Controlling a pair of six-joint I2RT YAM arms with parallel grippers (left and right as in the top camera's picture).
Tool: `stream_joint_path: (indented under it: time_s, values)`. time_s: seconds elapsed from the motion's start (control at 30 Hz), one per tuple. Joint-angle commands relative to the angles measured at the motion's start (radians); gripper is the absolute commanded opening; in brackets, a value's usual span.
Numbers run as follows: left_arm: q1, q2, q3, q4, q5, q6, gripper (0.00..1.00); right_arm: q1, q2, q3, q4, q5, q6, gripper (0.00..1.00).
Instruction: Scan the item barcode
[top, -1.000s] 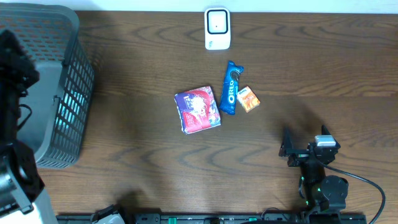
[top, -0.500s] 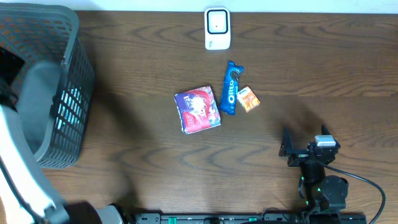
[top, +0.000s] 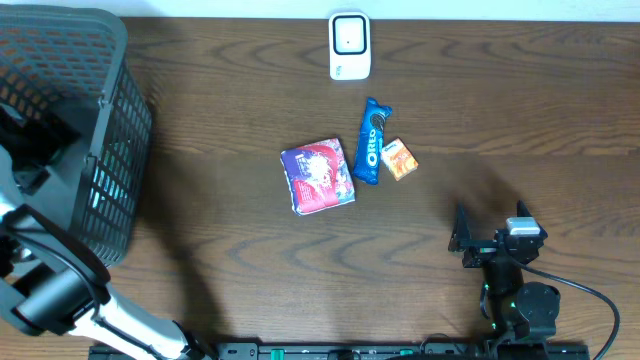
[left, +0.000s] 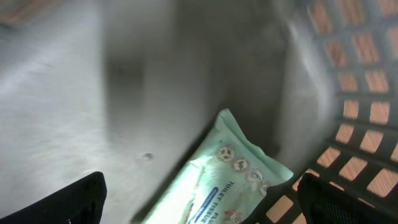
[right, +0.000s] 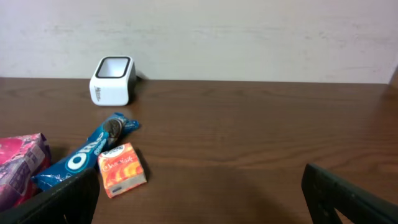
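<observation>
In the left wrist view, a pale green toilet tissue pack lies on the grey floor of the basket. My left gripper hangs over it, open, its dark fingers wide on either side and touching nothing. On the table lie a pink packet, a blue Oreo pack and a small orange box, with the white scanner at the far edge. My right gripper rests open near the front right, well clear of the items. The right wrist view shows the orange box and the scanner.
The grey mesh basket fills the table's left end, with my left arm reaching into it from the front. A cable loops by the right arm's base. Bare wood lies between the items and the right gripper.
My left arm has shifted over the basket and its jaws have gone from partly closed to wide open. The right arm and the table items have not moved.
</observation>
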Motion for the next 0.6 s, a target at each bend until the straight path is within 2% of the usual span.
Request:
stream_joint_path:
  time_s: [0.0,0.3,0.43,0.57]
  values:
    - [-0.007,0.048,-0.026,-0.002,0.07,0.088,0.98,-0.009,-0.005,-0.002,-0.004,-0.001,0.01,0.99]
    - [-0.041,0.187,-0.053,0.0,0.081,0.111,0.98,-0.009,-0.005,-0.002,-0.004,-0.001,0.01,0.99]
    - [-0.063,0.218,-0.056,-0.023,0.194,0.188,0.99,-0.009,-0.005,-0.002,-0.004,-0.001,0.01,0.99]
    - [-0.086,0.22,-0.056,-0.063,0.201,0.198,0.7,-0.009,-0.005,-0.002,-0.004,-0.001,0.01,0.99]
